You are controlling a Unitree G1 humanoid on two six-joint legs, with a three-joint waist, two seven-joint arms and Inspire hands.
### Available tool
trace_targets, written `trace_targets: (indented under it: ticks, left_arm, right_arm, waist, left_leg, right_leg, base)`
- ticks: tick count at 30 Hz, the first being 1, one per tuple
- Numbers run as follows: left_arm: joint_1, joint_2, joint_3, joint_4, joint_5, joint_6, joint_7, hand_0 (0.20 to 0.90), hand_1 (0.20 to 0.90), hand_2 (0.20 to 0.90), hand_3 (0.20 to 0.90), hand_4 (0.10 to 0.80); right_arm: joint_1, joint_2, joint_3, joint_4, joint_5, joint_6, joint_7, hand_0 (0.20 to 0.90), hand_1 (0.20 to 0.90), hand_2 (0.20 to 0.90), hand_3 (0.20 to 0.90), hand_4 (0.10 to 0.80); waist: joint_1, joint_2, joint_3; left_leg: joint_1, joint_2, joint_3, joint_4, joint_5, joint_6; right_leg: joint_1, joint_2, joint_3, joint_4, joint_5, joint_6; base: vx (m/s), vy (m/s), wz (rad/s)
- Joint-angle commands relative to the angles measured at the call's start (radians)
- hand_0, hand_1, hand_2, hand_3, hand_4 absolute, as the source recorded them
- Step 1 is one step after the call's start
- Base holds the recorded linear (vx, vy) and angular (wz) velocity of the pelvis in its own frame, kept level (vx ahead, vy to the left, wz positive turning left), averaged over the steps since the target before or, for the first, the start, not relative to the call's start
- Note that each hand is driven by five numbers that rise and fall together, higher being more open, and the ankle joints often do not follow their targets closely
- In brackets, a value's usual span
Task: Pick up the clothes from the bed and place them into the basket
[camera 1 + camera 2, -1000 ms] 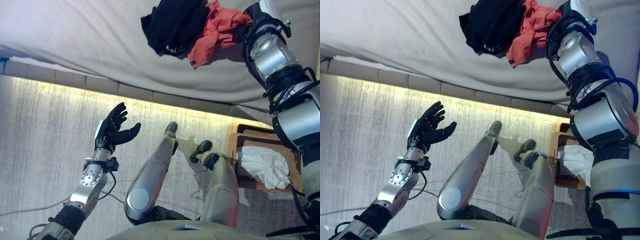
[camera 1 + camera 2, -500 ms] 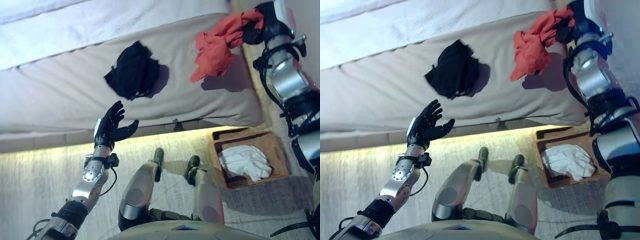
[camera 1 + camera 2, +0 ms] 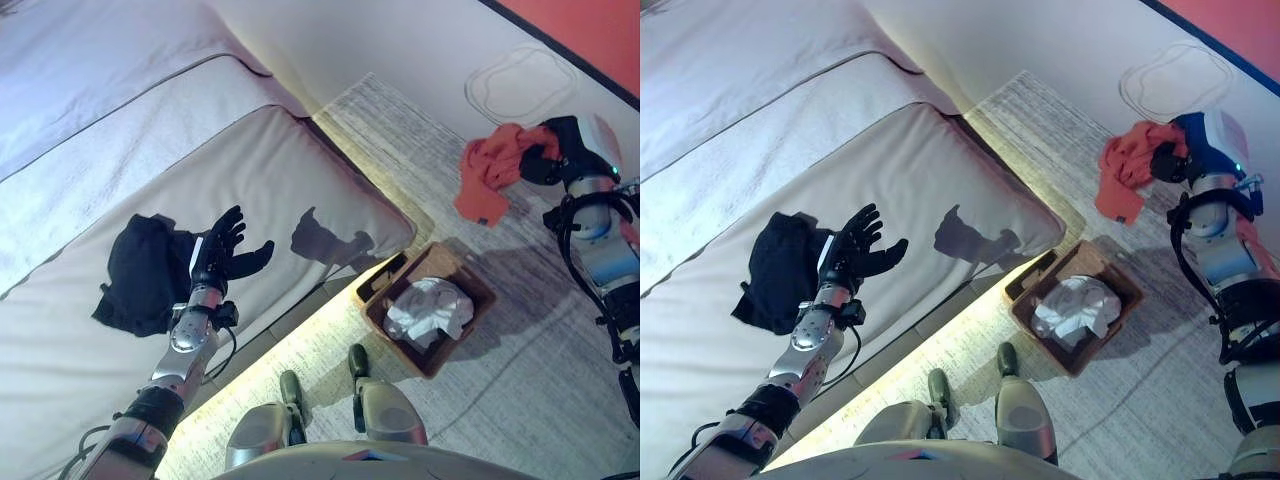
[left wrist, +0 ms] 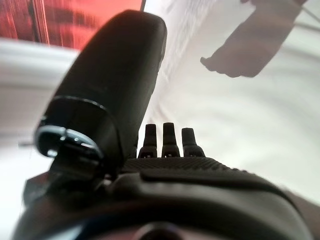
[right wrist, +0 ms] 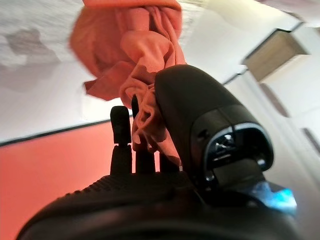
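Note:
My right hand [image 3: 556,162] is shut on an orange-red garment [image 3: 487,176] and holds it in the air above the floor, just beyond the wicker basket [image 3: 461,339]. In the right wrist view the cloth [image 5: 131,60] hangs bunched between the thumb and the fingers [image 5: 120,136]. The basket stands on the floor by the bed's corner with a white cloth [image 3: 430,308] in it. A black garment [image 3: 140,272] lies crumpled on the bed [image 3: 300,170]. My left hand [image 3: 226,254] is open and empty, raised over the bed beside the black garment.
A striped grey rug [image 3: 330,345] runs along the bed's lit lower edge and under the basket. A pale floor lies behind the bed's end. More of the rug lies to the right of the basket.
The whole view has swung round. My right hand has carried the orange-red garment off the bed to above the floor past the basket. My left hand keeps its open pose.

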Motion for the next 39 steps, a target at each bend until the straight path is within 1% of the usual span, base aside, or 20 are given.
trace_targets:
  ticks: [1,3,6,10,12,14,15,16,24,27,31,32,33,39]
  left_arm:
    - [0.026,-0.030,0.006,-0.008,0.054,-0.063,-0.031,0.900,0.900,0.900,0.900,0.800]
    - [0.024,-0.034,0.004,-0.005,0.066,-0.050,-0.040,0.900,0.900,0.900,0.900,0.800]
    - [0.020,-0.039,0.007,0.007,0.072,-0.038,-0.049,0.900,0.900,0.900,0.900,0.800]
    - [0.016,-0.046,0.012,0.017,0.081,-0.034,-0.059,0.900,0.900,0.900,0.900,0.800]
    - [0.014,-0.048,0.014,0.022,0.083,-0.035,-0.067,0.900,0.900,0.900,0.900,0.800]
    - [0.003,-0.049,0.005,0.031,0.083,-0.036,-0.069,0.900,0.900,0.900,0.900,0.800]
    - [0.003,-0.049,0.005,0.031,0.083,-0.036,-0.069,0.900,0.900,0.900,0.900,0.800]
    - [-0.005,-0.051,0.000,0.032,0.081,-0.035,-0.069,0.900,0.900,0.900,0.900,0.800]
    - [-0.026,-0.059,-0.013,0.038,0.076,-0.038,-0.070,0.900,0.900,0.900,0.900,0.800]
    - [-0.023,-0.060,-0.011,0.046,0.073,-0.040,-0.079,0.900,0.900,0.900,0.900,0.800]
    - [-0.018,-0.060,-0.014,0.051,0.080,-0.041,-0.097,0.900,0.900,0.900,0.900,0.800]
    - [-0.019,-0.060,-0.017,0.055,0.081,-0.044,-0.098,0.900,0.900,0.900,0.900,0.800]
    - [-0.020,-0.060,-0.020,0.055,0.082,-0.044,-0.100,0.900,0.900,0.900,0.900,0.800]
    - [-0.025,-0.057,-0.034,0.049,0.082,-0.043,-0.092,0.900,0.900,0.900,0.900,0.800]
  right_arm:
    - [0.020,-0.040,-0.095,-0.074,-0.040,-0.047,0.000,0.300,0.300,0.300,0.200,0.100]
    - [0.041,-0.025,-0.102,-0.056,-0.044,-0.055,0.037,0.300,0.300,0.300,0.200,0.100]
    - [0.023,0.003,-0.074,-0.010,-0.037,-0.037,0.093,0.300,0.300,0.300,0.200,0.100]
    - [0.015,0.038,-0.047,0.046,-0.015,-0.005,0.114,0.300,0.300,0.300,0.200,0.100]
    - [0.014,0.052,-0.040,0.070,-0.010,0.001,0.116,0.300,0.300,0.300,0.200,0.100]
    - [0.004,0.091,-0.014,0.127,-0.007,0.021,0.111,0.300,0.300,0.300,0.200,0.100]
    - [0.004,0.091,-0.014,0.128,-0.007,0.021,0.111,0.300,0.300,0.300,0.200,0.100]
    - [-0.006,0.113,0.001,0.178,-0.015,0.032,0.121,0.300,0.300,0.300,0.200,0.100]
    - [-0.031,0.174,0.046,0.320,-0.038,0.026,0.144,0.300,0.300,0.300,0.200,0.100]
    - [-0.026,0.193,0.061,0.354,-0.050,0.020,0.177,0.300,0.300,0.300,0.200,0.100]
    - [0.006,0.213,0.066,0.383,-0.069,0.018,0.182,0.300,0.300,0.300,0.200,0.100]
    - [0.007,0.221,0.068,0.395,-0.078,0.021,0.172,0.411,0.411,0.411,0.329,0.229]
    - [0.009,0.226,0.069,0.408,-0.081,0.025,0.162,0.900,0.900,0.900,0.900,0.800]
    - [0.020,0.250,0.071,0.436,-0.075,0.062,0.144,0.900,0.900,0.900,0.900,0.800]
  waist:
    - [0.001,0.015,-0.136]
    - [-0.004,0.017,-0.145]
    - [-0.010,0.021,-0.151]
    - [-0.008,0.024,-0.145]
    - [-0.007,0.026,-0.141]
    - [-0.005,0.036,-0.132]
    - [-0.005,0.036,-0.132]
    - [-0.003,0.046,-0.125]
    - [0.008,0.086,-0.101]
    - [0.013,0.092,-0.103]
    - [0.023,0.091,-0.106]
    - [0.025,0.090,-0.106]
    - [0.027,0.090,-0.106]
    - [0.034,0.089,-0.105]
  left_leg:
    - [-0.033,0.038,-0.026,-0.045,-0.038,-0.022]
    - [-0.023,0.037,-0.019,-0.054,-0.040,-0.023]
    - [-0.021,0.041,0.004,-0.033,-0.054,-0.027]
    - [-0.033,0.041,0.012,-0.006,-0.067,-0.030]
    - [-0.036,0.040,0.012,-0.002,-0.069,-0.030]
    - [-0.038,0.038,0.013,-0.005,-0.070,-0.029]
    - [-0.037,0.038,0.013,-0.005,-0.070,-0.029]
    - [-0.038,0.035,0.012,-0.005,-0.071,-0.028]
    - [-0.047,0.022,-0.001,0.001,-0.070,-0.026]
    - [-0.043,0.020,-0.005,-0.007,-0.066,-0.027]
    - [-0.042,0.019,-0.013,-0.010,-0.065,-0.027]
    - [-0.043,0.019,-0.015,-0.011,-0.064,-0.026]
    - [-0.043,0.019,-0.017,-0.012,-0.065,-0.026]
    - [-0.040,0.019,-0.026,-0.016,-0.063,-0.026]
  right_leg:
    - [-0.060,0.030,0.021,0.086,-0.024,0.059]
    - [-0.055,0.031,0.030,0.068,-0.013,0.064]
    - [-0.057,0.031,0.038,0.065,-0.011,0.062]
    - [-0.059,0.030,0.043,0.055,-0.005,0.059]
    - [-0.061,0.030,0.045,0.053,-0.003,0.059]
    - [-0.063,0.030,0.047,0.048,0.001,0.060]
    - [-0.063,0.030,0.047,0.048,0.001,0.060]
    - [-0.066,0.030,0.047,0.050,0.000,0.060]
    - [-0.070,0.026,0.039,0.054,-0.004,0.056]
    - [-0.067,0.026,0.038,0.049,-0.004,0.057]
    - [-0.064,0.023,0.033,0.047,-0.004,0.058]
    - [-0.064,0.023,0.032,0.046,-0.004,0.058]
    - [-0.063,0.023,0.031,0.045,-0.004,0.059]
    - [-0.058,0.023,0.028,0.043,-0.003,0.059]
  base:
    - [0.110,-0.030,-0.22]
    - [0.079,-0.033,-0.22]
    - [0.064,-0.036,-0.23]
    - [0.009,-0.008,-0.02]
    - [0.000,0.000,0.00]
    - [0.000,0.000,0.00]
    - [-0.022,-0.012,-0.07]
    - [-0.018,-0.006,-0.09]
    - [-0.025,0.002,-0.05]
    - [0.003,0.000,0.01]
    - [0.002,-0.027,0.10]
    - [-0.014,-0.029,0.15]
    - [-0.015,-0.021,0.14]
    - [-0.006,-0.004,0.03]
